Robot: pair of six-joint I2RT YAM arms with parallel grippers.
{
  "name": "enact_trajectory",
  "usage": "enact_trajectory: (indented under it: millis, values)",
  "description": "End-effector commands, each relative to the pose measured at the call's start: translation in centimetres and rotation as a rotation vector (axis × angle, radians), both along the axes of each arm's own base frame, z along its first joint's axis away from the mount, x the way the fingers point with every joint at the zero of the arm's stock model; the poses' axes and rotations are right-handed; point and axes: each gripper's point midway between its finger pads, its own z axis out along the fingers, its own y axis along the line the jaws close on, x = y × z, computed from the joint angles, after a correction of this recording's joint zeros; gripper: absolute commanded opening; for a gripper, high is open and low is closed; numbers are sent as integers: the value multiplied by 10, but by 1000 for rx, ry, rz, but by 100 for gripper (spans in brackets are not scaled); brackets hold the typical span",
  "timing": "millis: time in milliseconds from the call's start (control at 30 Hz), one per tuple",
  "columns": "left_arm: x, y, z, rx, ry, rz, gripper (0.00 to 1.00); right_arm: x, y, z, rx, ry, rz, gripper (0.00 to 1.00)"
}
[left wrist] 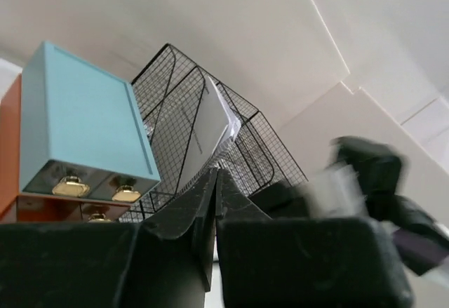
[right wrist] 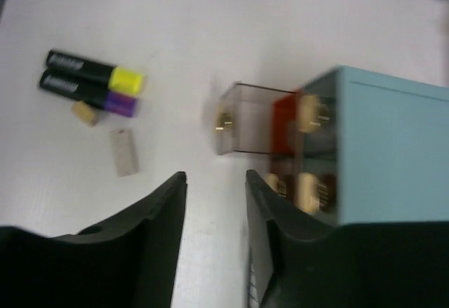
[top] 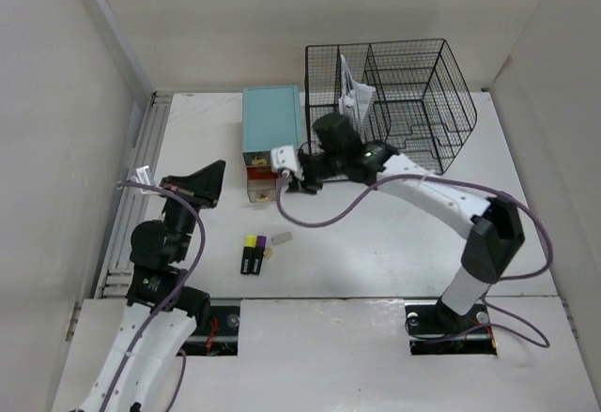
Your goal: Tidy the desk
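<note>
The white desk carries a teal-topped drawer box with one clear drawer pulled out at its front. My right gripper hovers just beside that drawer, open and empty. In the right wrist view the gripper is over bare desk, with the open drawer ahead and the box to the right. My left gripper is shut and empty at the left, raised off the desk. Its closed tips point toward the box.
A yellow-capped marker and a purple-capped marker lie side by side in front of the box, with a beige block and a small tan piece next to them. A black wire mesh rack with papers stands at the back.
</note>
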Motion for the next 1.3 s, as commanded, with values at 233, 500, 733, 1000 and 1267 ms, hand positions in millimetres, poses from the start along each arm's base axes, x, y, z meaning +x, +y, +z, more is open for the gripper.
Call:
enact_trajectory:
  millis: [233,500,733,1000,1267]
  values:
    - [-31,-4,-5,638,123,-117,69,-62,32,-138,-347,102,317,62]
    - [-50,-4,-5,603,-37,-106,86,-66,34,-175,-451,99,320,63]
    - [-49,-7,-11,609,-20,-121,87,-63,38,-196,-498,97,279,63]
    - [-56,-2,-2,597,-58,-98,87,-53,40,-207,-516,126,188,57]
    - [-56,2,0,592,-60,-76,87,-46,47,-210,-544,105,132,0]
